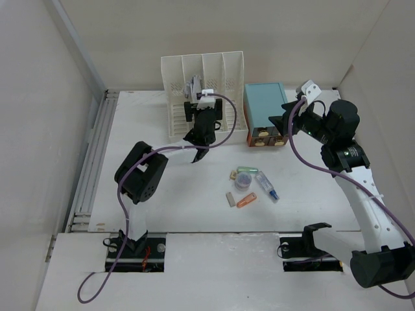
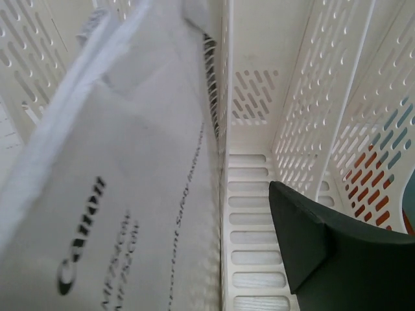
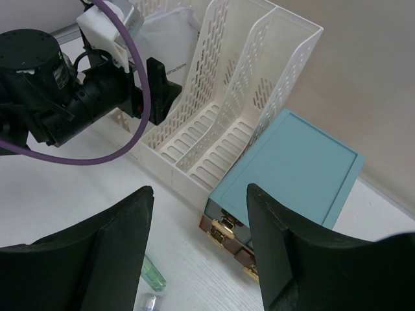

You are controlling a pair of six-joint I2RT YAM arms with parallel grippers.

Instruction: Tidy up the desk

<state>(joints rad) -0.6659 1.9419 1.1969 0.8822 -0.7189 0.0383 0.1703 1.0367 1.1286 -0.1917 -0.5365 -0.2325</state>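
With left gripper [image 1: 203, 109] at file rack [image 1: 214, 71], fingers [image 2: 305, 233] spread off booklet [image 2: 117, 194] in second slot from left, back straight out nearward without snagging pages, then go for small clutter [image 1: 249, 184] loose mid-right on desk [image 1: 168, 188]; leave right gripper [image 3: 198, 194] spread, empty, by blue box [image 3: 298, 162]

Desk [image 1: 162, 201]: large flat rectangular tabletop, matte white, lying level and boxed in by white walls [image 1: 39, 97], with a grey metal rail [image 1: 91, 162] running along its left edge. Its surface lies below the right gripper [image 3: 199, 188]. Bare white board shows low in the gap between the two dark fingers [image 3: 110, 253] and stretches away beyond the left-hand finger.
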